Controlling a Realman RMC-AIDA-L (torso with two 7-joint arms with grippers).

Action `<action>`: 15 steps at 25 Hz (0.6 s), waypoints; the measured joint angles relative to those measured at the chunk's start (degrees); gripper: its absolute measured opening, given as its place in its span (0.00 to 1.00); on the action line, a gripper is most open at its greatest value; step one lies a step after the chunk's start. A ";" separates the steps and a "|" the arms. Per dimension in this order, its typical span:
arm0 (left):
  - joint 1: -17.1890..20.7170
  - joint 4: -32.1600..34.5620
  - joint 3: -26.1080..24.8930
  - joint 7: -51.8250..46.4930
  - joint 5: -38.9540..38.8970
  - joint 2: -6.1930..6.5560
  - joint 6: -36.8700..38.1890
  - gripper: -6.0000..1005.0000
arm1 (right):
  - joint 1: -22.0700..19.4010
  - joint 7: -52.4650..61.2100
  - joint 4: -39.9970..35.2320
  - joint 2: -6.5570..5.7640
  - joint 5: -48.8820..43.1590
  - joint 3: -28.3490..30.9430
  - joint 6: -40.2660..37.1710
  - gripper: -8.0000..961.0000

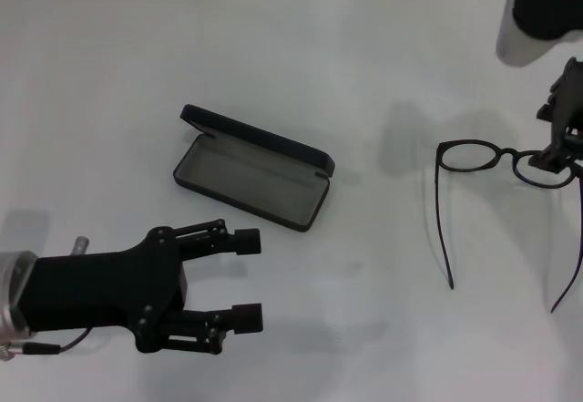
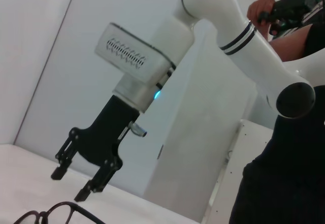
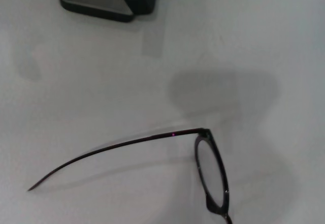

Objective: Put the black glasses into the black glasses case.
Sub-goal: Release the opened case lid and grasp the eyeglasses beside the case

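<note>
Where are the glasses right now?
In the head view the black glasses lie unfolded on the white table, on the robot's right, beside the open black glasses case, with the right gripper at their frame.

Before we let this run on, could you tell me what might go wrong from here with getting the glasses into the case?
1. The right gripper hangs over one lens of the black glasses, so a pinch on the thin rim might slip or tilt them.
2. Their temple arms are unfolded; like that they may not fit the open black glasses case.
3. The left gripper, open, lies beside the case and could nudge it.
</note>
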 joint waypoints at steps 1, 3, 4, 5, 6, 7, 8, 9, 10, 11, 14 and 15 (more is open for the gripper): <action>0.00 0.00 -0.05 0.00 0.06 -0.05 -0.23 0.89 | -0.02 0.01 1.40 0.04 -0.06 -0.28 1.42 0.77; -0.01 0.00 -0.08 0.00 0.07 -0.13 -0.53 0.89 | -0.11 0.03 3.68 0.17 -0.08 -0.77 3.87 0.69; -0.04 0.01 -0.10 -0.01 0.07 -0.17 -0.75 0.89 | -0.19 0.04 4.69 0.23 -0.09 -1.04 5.07 0.67; -0.10 0.01 -0.11 -0.03 0.08 -0.22 -1.08 0.89 | -0.27 0.04 5.42 0.26 -0.02 -1.44 6.22 0.64; -0.17 0.01 -0.11 -0.07 0.08 -0.26 -1.36 0.89 | -0.33 0.04 6.15 0.26 0.05 -1.74 7.04 0.62; -0.29 0.01 -0.10 -0.16 0.08 -0.36 -1.80 0.89 | -0.38 0.03 6.89 0.26 0.15 -2.01 7.87 0.60; -0.39 0.01 -0.06 -0.21 0.07 -0.48 -2.09 0.89 | -0.41 -0.01 7.49 0.26 0.27 -2.21 8.70 0.57; -0.47 0.01 0.00 -0.24 0.08 -0.58 -2.26 0.89 | -0.44 -0.05 8.22 0.27 0.40 -2.43 9.62 0.55; -0.54 0.01 0.05 -0.27 0.08 -0.71 -2.47 0.89 | -0.49 -0.09 9.00 0.26 0.53 -2.63 10.73 0.52; -0.59 0.01 0.10 -0.27 0.08 -0.85 -2.67 0.89 | -0.54 -0.14 9.62 0.26 0.78 -2.88 11.56 0.48; -0.66 0.01 0.16 -0.32 0.08 -1.09 -3.57 0.89 | -0.62 -0.40 11.28 0.22 2.14 -3.44 13.38 0.45; -0.70 0.01 0.18 -0.34 0.08 -1.12 -3.74 0.89 | -0.62 -0.53 11.76 0.21 2.93 -3.62 13.90 0.45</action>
